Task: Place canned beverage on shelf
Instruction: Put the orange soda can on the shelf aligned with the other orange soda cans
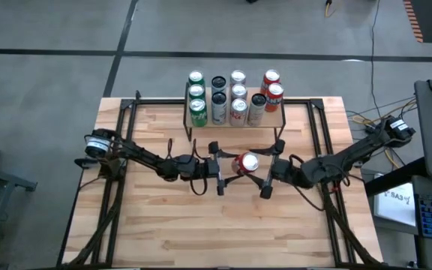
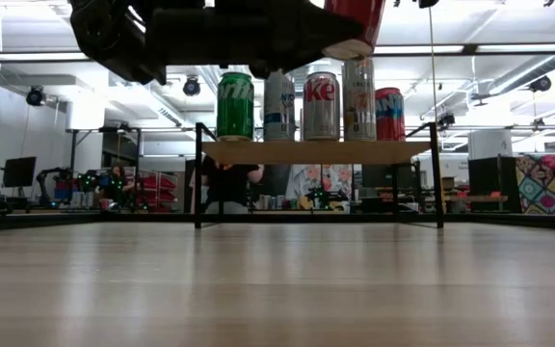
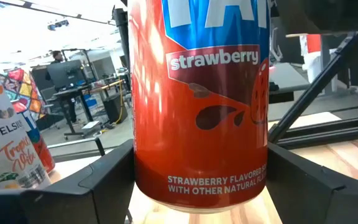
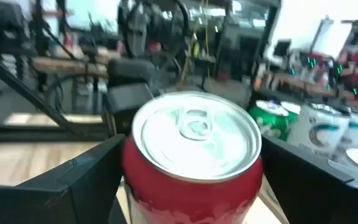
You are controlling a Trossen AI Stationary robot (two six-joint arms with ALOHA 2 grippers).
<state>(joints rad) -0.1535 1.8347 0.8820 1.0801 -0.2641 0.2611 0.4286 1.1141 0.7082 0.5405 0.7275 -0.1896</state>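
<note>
Strawberry can (image 1: 246, 162): pinched by left gripper (image 1: 221, 171), lifted clear of the tabletop (image 1: 201, 232). Right gripper (image 1: 267, 171): fingers spread either side of it. Shelf (image 1: 276, 114): eleven cans, bare board at its near right edge.

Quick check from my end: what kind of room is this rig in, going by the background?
Probably a robotics lab or open workshop, not a shop or home. Beyond the butcher-block table, the low view shows ceiling strip lights, a person at workstations behind the shelf, and a monitor at the side.

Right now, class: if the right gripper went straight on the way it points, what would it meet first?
The red strawberry can, already between the right gripper fingers; beyond it, probably the left gripper, though depth is unclear.
</note>
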